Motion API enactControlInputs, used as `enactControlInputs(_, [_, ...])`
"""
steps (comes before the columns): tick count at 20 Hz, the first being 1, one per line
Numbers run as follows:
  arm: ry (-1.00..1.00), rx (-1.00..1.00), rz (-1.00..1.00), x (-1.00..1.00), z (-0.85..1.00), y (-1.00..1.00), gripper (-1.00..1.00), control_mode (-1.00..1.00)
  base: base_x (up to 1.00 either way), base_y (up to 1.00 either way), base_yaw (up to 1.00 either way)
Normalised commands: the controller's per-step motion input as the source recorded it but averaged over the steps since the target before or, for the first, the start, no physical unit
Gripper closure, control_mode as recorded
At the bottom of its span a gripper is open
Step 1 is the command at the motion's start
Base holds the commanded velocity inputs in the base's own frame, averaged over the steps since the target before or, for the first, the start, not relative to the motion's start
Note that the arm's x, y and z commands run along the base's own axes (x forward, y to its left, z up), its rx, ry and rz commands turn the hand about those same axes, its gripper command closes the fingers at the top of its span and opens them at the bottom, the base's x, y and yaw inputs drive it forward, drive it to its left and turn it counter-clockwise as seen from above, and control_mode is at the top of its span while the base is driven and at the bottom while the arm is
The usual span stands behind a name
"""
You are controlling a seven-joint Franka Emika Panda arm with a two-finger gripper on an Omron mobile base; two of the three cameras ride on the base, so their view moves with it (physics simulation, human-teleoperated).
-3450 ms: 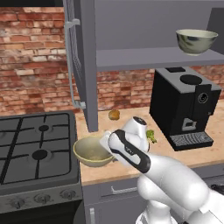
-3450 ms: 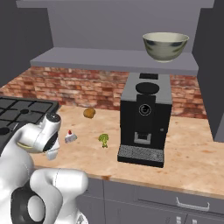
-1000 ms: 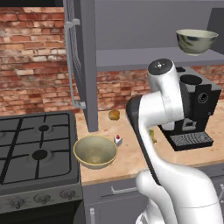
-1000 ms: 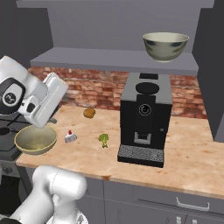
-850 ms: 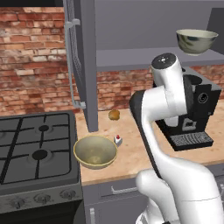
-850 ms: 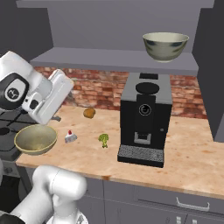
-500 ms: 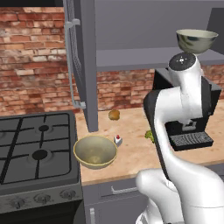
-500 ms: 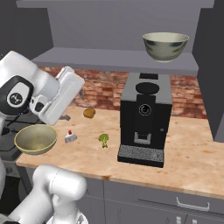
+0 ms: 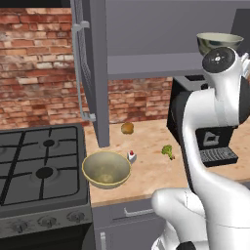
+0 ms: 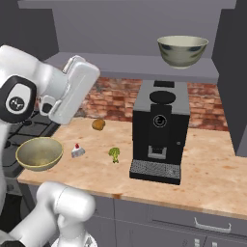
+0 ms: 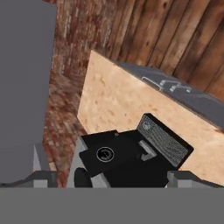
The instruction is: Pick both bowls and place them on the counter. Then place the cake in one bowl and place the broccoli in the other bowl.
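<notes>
The arm has lifted away from the yellow-tan bowl (image 9: 106, 169) it set on the counter (image 9: 151, 166) and swung up and across toward the coffee machine (image 10: 158, 130), beneath the shelf's grey-green bowl (image 10: 183, 51).

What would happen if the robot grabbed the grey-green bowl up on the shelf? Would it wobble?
The bowl looks hard and stiff, so it probably won't bend. It is wide with a small base, so it might tip if gripped by one rim. Its glossy surface could be slippery.
</notes>
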Motion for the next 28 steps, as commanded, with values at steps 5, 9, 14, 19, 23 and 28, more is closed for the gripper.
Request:
enactControlInputs(5, [-0.16, 0.00, -0.10, 0.14, 0.61, -0.17, -1.00, -1.00, 0.00, 0.00, 0.00])
enactControlInputs(9, [-0.11, 0.00, 0.00, 0.30, 0.12, -0.21, -1.00, -1.00, 0.00, 0.00, 0.00])
enactControlInputs(14, [0.03, 0.00, 0.05, 0.44, -0.06, -0.22, -1.00, -1.00, 0.00, 0.00, 0.00])
enactControlInputs(19, [-0.11, 0.00, 0.12, 0.27, 0.13, -0.15, -1.00, -1.00, 0.00, 0.00, 0.00])
enactControlInputs(23, [-0.17, -0.01, 0.09, 0.20, 0.11, -0.05, -1.00, -1.00, 0.00, 0.00, 0.00])
enactControlInputs(28, [-0.08, -0.06, 0.03, 0.14, 0.20, -0.02, -1.00, -1.00, 0.00, 0.00, 0.00])
